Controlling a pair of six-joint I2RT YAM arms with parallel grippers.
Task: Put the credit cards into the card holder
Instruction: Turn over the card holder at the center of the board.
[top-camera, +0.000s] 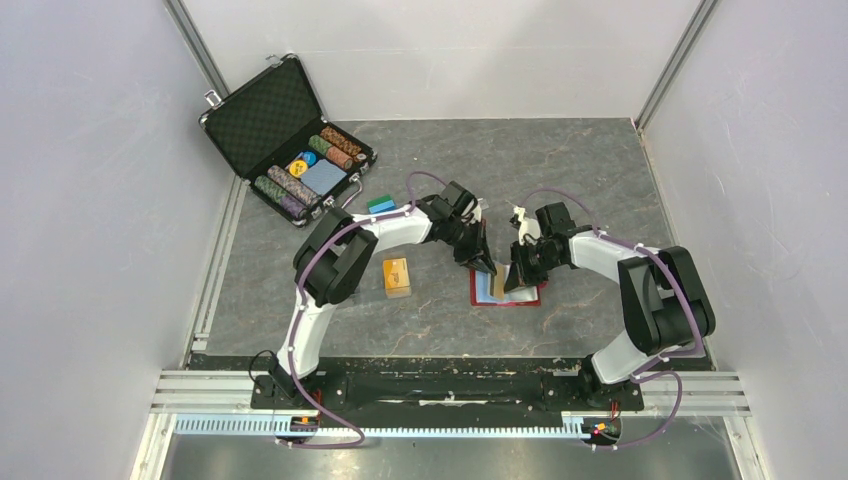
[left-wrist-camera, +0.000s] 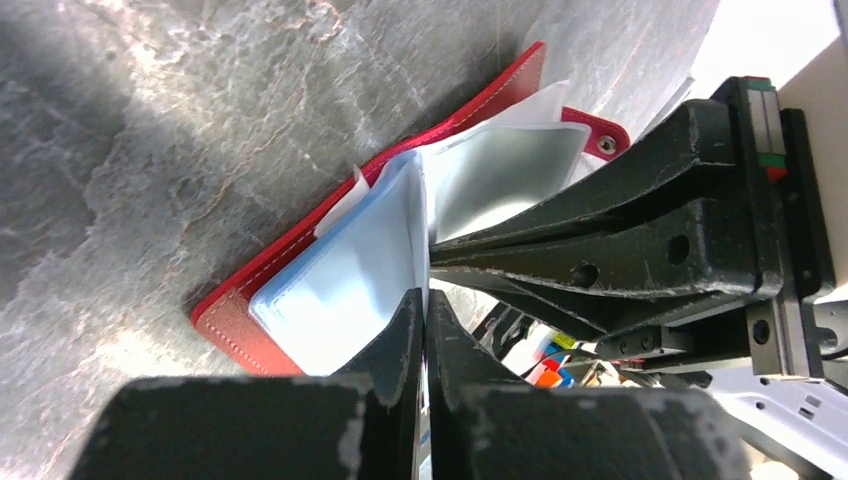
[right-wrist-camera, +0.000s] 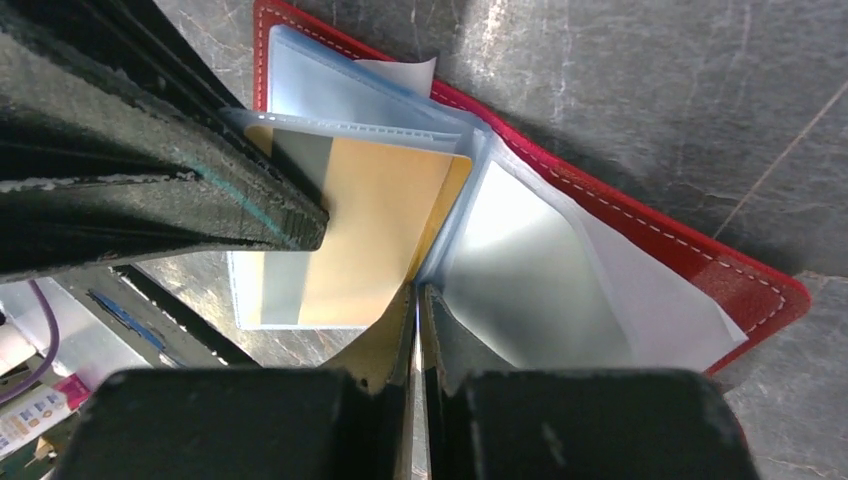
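Grey, stone-veined table (top-camera: 560, 180) between white walls (top-camera: 430, 60), with the red card holder (top-camera: 507, 301) lying open and flat just ahead of my two arms. It lies spread so that its clear plastic sleeves (left-wrist-camera: 340, 285) fan upward and their mouths can be reached. One orange credit card (right-wrist-camera: 365, 215) sits inside a raised sleeve over the holder's left half, seemingly most of the way home, so I judge this to be the seating step for that card. My left gripper (left-wrist-camera: 424, 325) comes in from the holder's left, fingers pressed together with no gap, the tips meeting the edge of that pale leaf; whether leaf or card is truly nipped between them I cannot tell. My right gripper (right-wrist-camera: 418, 315) comes in from the holder's right, likewise pressed together, its tips at the fold where the leaves join, probably to steady the fan and part the pages. A second orange credit card (top-camera: 397, 277) lies loose on the table well to the left of the holder, not yet loaded. The black chip case (top-camera: 290, 140) stands open far beyond and left of the holder.
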